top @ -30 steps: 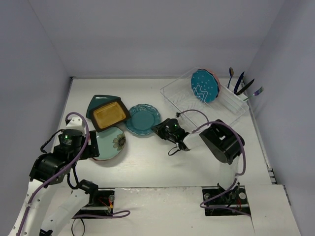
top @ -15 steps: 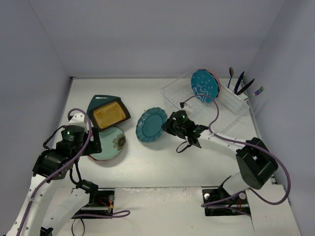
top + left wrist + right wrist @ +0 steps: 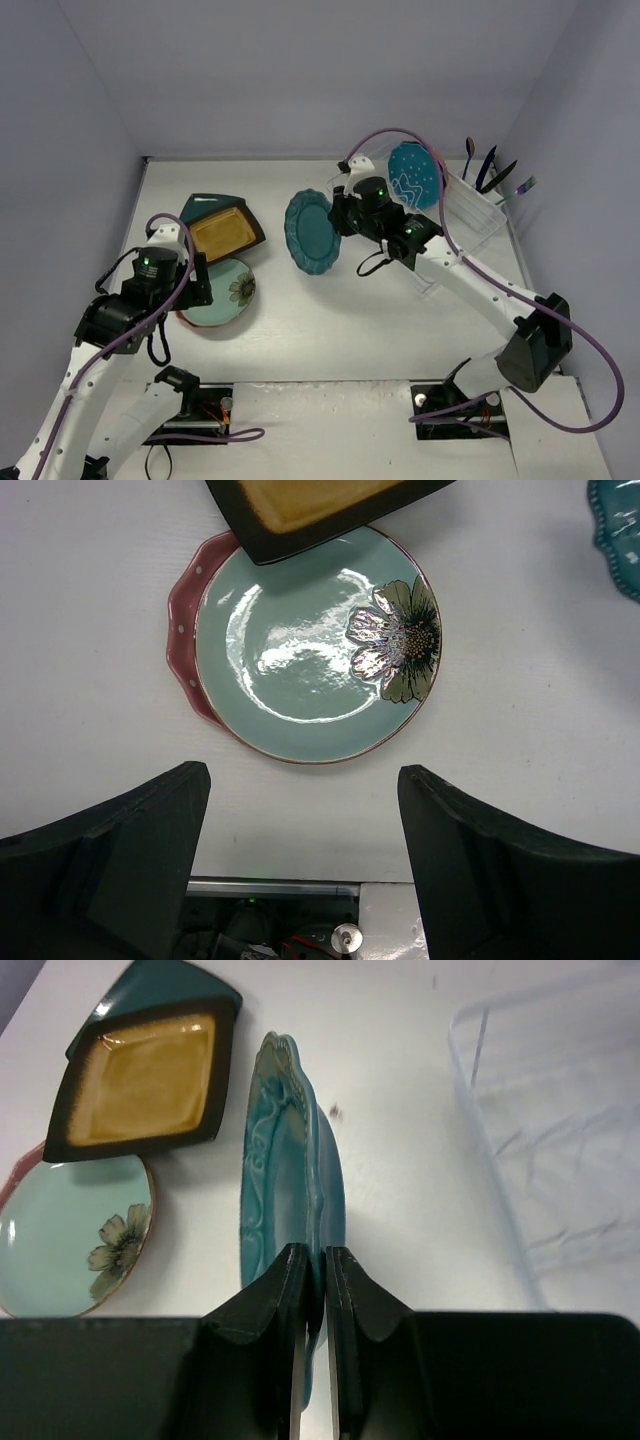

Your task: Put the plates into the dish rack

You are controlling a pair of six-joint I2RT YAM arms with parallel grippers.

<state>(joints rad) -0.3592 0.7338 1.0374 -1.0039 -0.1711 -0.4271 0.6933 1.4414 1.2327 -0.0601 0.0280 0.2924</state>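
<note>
Between the shut fingers of the right claw (image 3: 315,1260), 1 scalloped teal plate (image 3: 285,1160) stands on edge, clamped at its rim; the dish rack (image 3: 540,1140) lies to that claw's right. Beneath the left claw (image 3: 303,780), fingers apart, the mint flower plate (image 3: 300,670) rests on the table (image 3: 550,730).

Bright even light, soft shadows, glare on mint plate (image 3: 315,650)

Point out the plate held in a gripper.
The scalloped round teal plate, pinched on edge in the right gripper. The other plates lie on the table or stand in the clear plastic dish rack.
</note>
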